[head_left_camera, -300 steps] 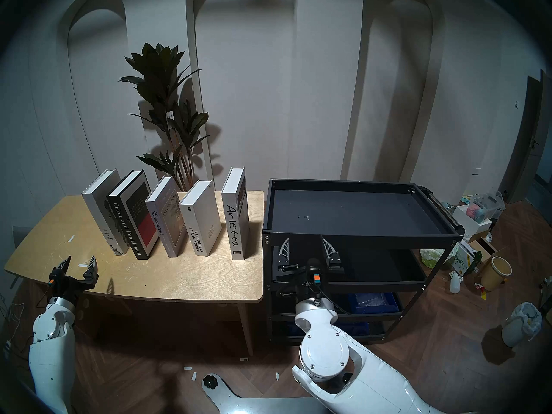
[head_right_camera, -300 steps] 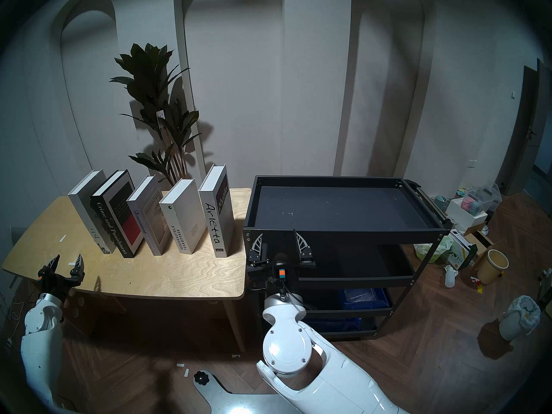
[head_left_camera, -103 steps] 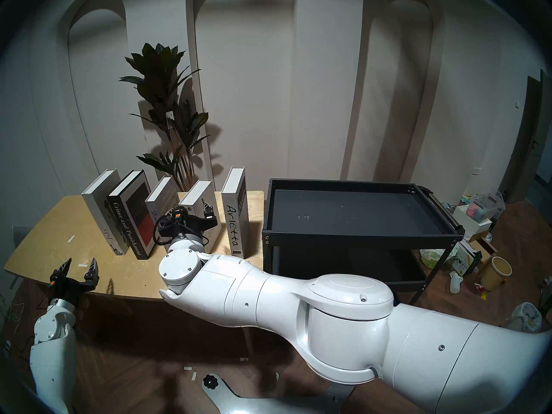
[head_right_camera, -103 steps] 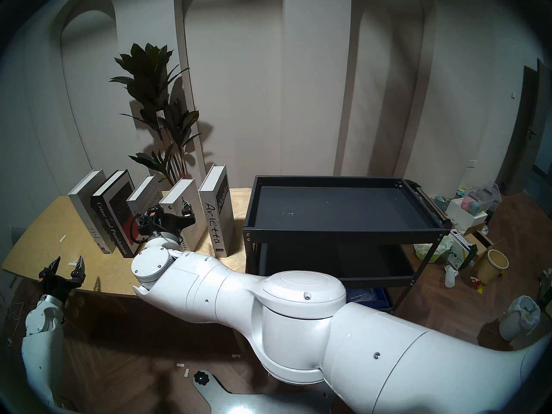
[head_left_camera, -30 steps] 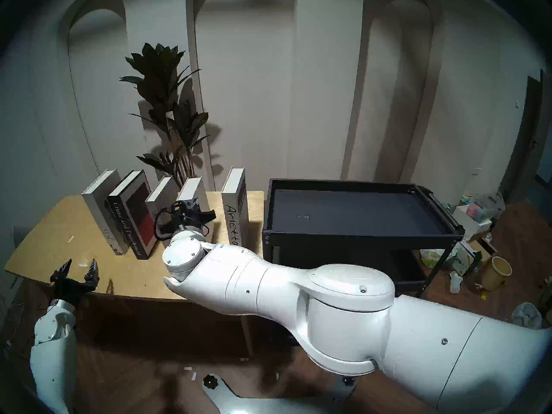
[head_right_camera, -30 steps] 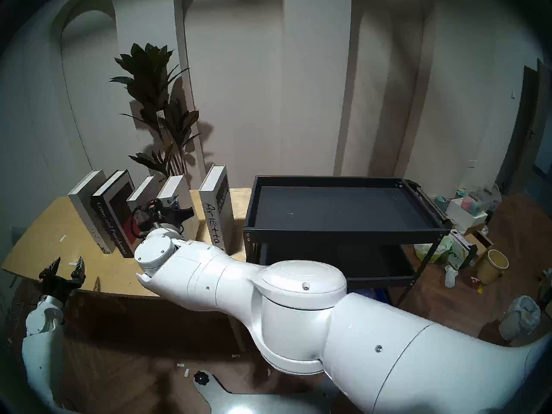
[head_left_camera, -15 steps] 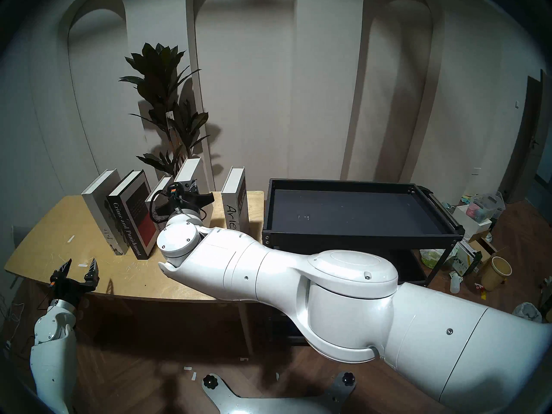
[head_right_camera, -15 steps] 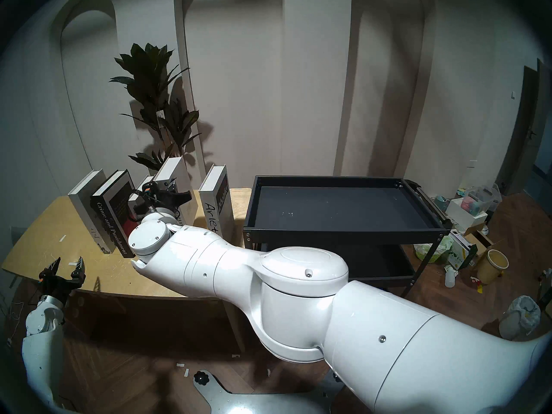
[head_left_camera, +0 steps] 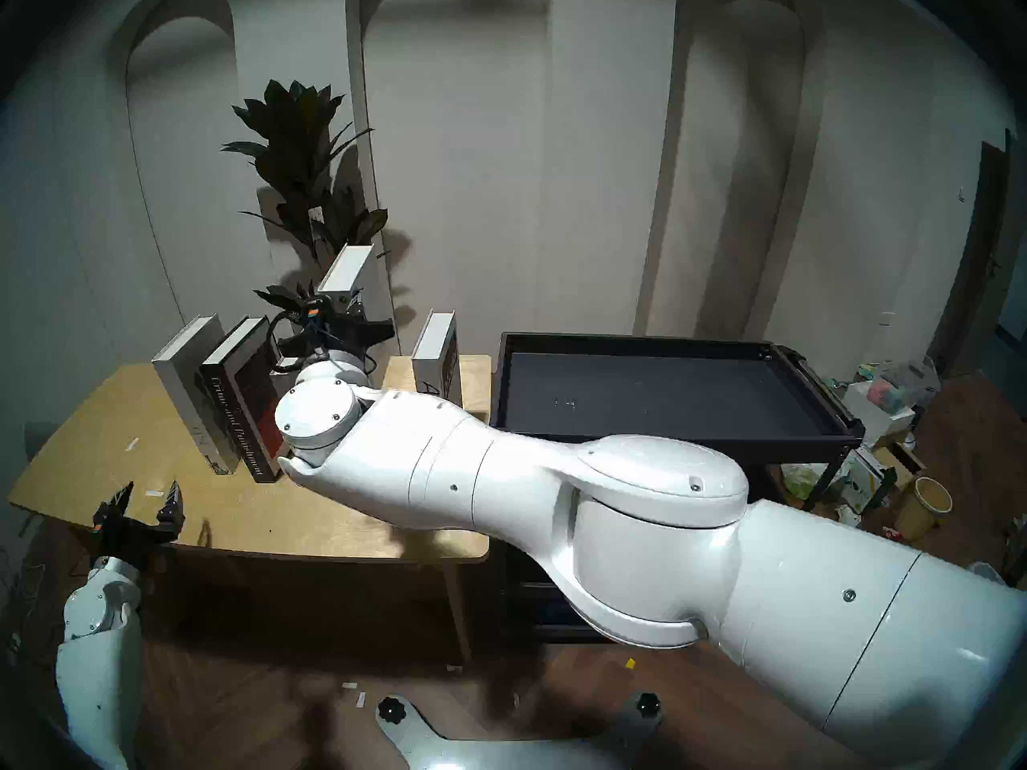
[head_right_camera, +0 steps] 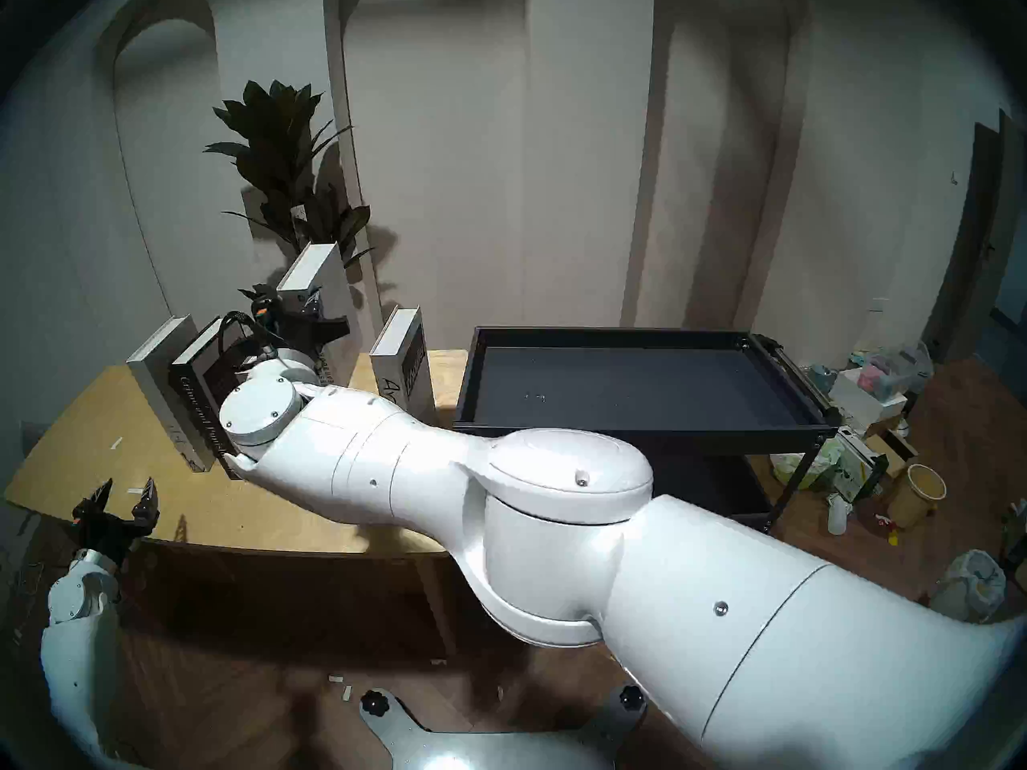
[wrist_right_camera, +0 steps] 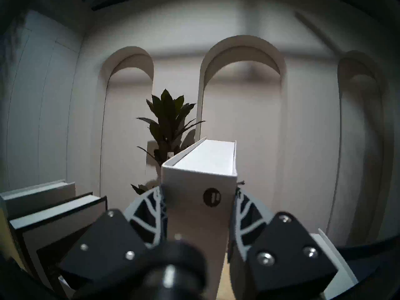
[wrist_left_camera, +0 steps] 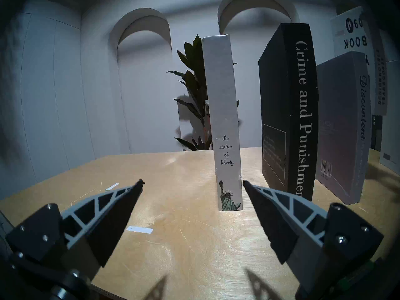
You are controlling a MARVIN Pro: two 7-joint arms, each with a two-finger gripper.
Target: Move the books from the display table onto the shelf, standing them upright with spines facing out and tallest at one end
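Note:
My right gripper [head_left_camera: 355,316] is shut on the white Design Hotels Yearbook [head_left_camera: 347,269] and holds it upright, lifted partly above the row of books; in the right wrist view its fingers [wrist_right_camera: 151,208] clamp the book [wrist_right_camera: 201,163] on both covers. On the display table [head_left_camera: 139,419] stand the pale grey Statue of Liberty book [wrist_left_camera: 225,119], Crime and Punishment [wrist_left_camera: 300,111], Discontent [wrist_left_camera: 346,130] and, further right, the white Arietta [head_left_camera: 436,352], partly hidden by my right arm. The black shelf trolley [head_left_camera: 800,441] stands right of the table with nothing on its top tray. My left gripper [wrist_left_camera: 192,182] hovers open at the table's front left corner.
A tall potted plant [head_left_camera: 305,157] stands behind the table, close to the raised book. My right forearm stretches across the table's front right and the trolley's left corner. Boxes, a yellow bin [head_left_camera: 928,502] and bags litter the floor at right. Tape strips [wrist_left_camera: 139,229] lie on the tabletop.
My right gripper has risen with the white yearbook, lifting it partly out of the row, its top above the other books. The left arm has stayed where it was.

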